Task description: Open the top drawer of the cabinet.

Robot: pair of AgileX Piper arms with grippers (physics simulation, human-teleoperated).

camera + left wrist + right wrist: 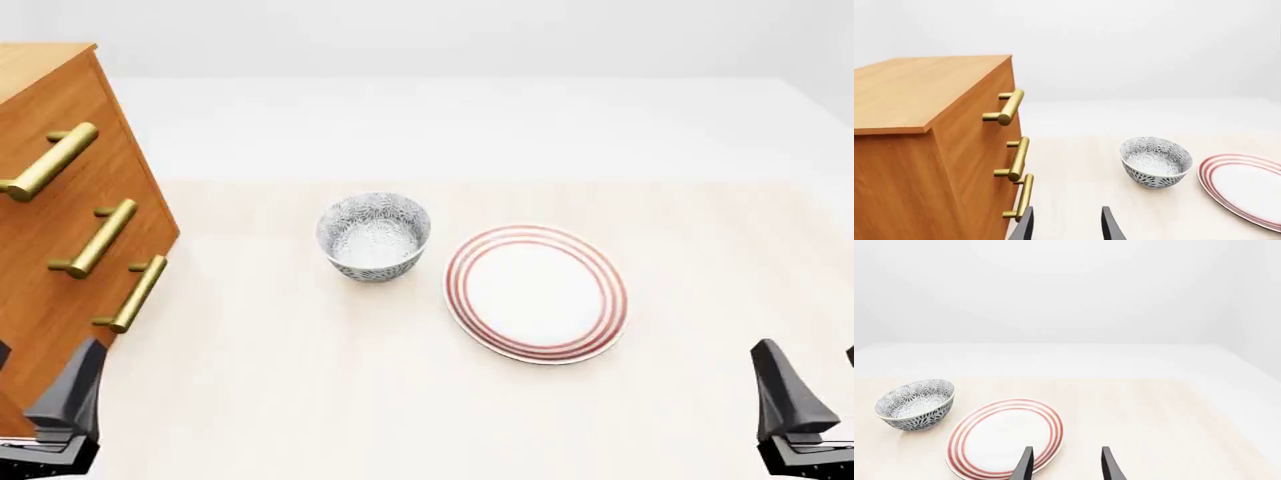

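Observation:
The cabinet [34, 280] stands at the table's left edge, tall and orange-brown, with three stacked drawers. The top drawer [114, 150] sits flush with the cabinet face, and its brass bar handle [47, 162] juts out on two posts. In the left wrist view the cabinet [914, 150] fills one side, with the top handle [1009, 106] above the two lower handles. My left gripper [34, 385] [1067, 229] is open, low beside the cabinet's near corner and well below the top handle. My right gripper [817, 385] [1067, 467] is open and empty at the near right.
A patterned grey bowl [374, 235] stands mid-table to the right of the cabinet. A white plate with red rings [537, 292] lies to the right of the bowl. The middle handle [96, 238] and bottom handle [134, 293] stick out near my left gripper.

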